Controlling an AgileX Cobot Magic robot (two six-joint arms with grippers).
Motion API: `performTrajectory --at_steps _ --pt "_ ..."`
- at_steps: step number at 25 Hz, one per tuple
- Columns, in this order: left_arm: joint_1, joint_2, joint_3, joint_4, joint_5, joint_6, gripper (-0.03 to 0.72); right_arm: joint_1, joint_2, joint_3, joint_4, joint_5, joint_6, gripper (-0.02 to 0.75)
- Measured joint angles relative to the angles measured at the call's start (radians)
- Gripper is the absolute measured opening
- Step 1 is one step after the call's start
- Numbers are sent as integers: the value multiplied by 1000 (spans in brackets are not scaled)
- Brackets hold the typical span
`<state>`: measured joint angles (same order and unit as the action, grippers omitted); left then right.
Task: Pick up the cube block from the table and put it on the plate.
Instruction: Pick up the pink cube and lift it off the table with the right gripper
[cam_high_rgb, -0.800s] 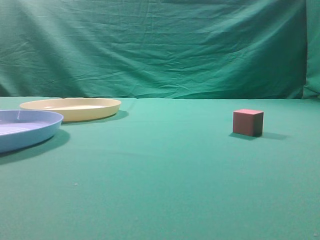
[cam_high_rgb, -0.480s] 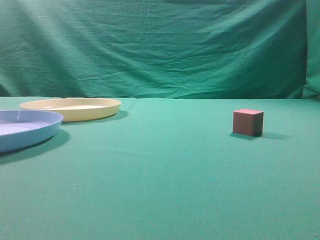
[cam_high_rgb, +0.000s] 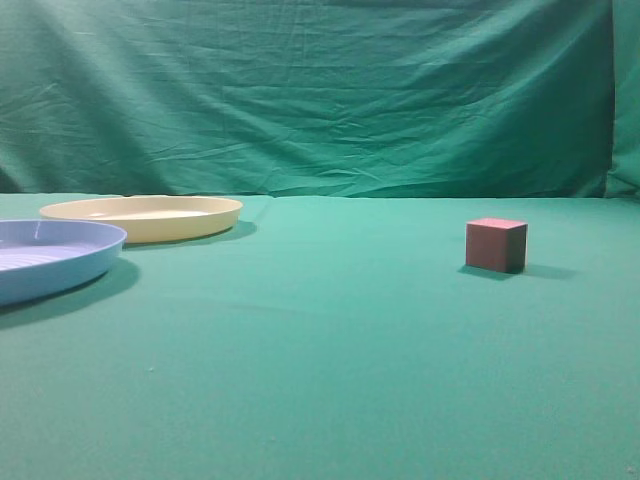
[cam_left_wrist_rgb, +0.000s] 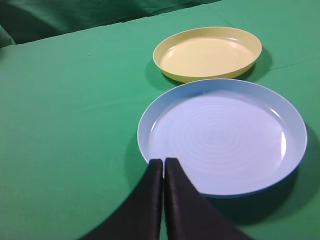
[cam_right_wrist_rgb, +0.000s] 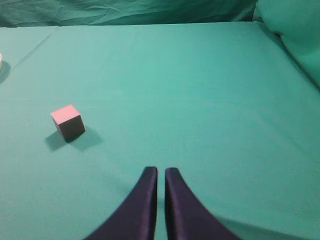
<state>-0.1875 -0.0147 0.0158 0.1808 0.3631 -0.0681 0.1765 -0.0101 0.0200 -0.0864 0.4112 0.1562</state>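
the cube block (cam_high_rgb: 496, 245) sits alone on the table (cam_high_rgb: 330, 370), on the right side of the exterior view, well apart from both plates. the plate (cam_high_rgb: 142, 217), pale yellow, lies far to the left and further back, with a light blue plate (cam_high_rgb: 50, 258) just in front of it; whether their rims touch is hard to tell from this low angle.

in the left wrist view the left gripper (cam_left_wrist_rgb: 163, 162) has its dark fingers pressed together, holding nothing, tips over the near rim of the blue plate. the right gripper (cam_right_wrist_rgb: 161, 171) is likewise closed and empty, with the cube ahead and to its left on the cloth.
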Motion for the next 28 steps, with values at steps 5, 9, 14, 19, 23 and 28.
performTrajectory --at_steps 5,9,14,19,23,28 --pt "0 0 0 0 0 0 0 0 0 3 -5 -20 0 47" --pt "0 0 0 0 0 0 0 0 0 6 -3 -179 0 47" --pt "0 0 0 0 0 0 0 2 0 6 -3 -401 2 47" --pt "0 0 0 0 0 0 0 2 122 -54 -1 -364 41 47" --pt "0 0 0 0 0 0 0 2 256 -100 18 -352 82 47" --pt "0 0 0 0 0 0 0 2 505 -216 26 -223 159 47"
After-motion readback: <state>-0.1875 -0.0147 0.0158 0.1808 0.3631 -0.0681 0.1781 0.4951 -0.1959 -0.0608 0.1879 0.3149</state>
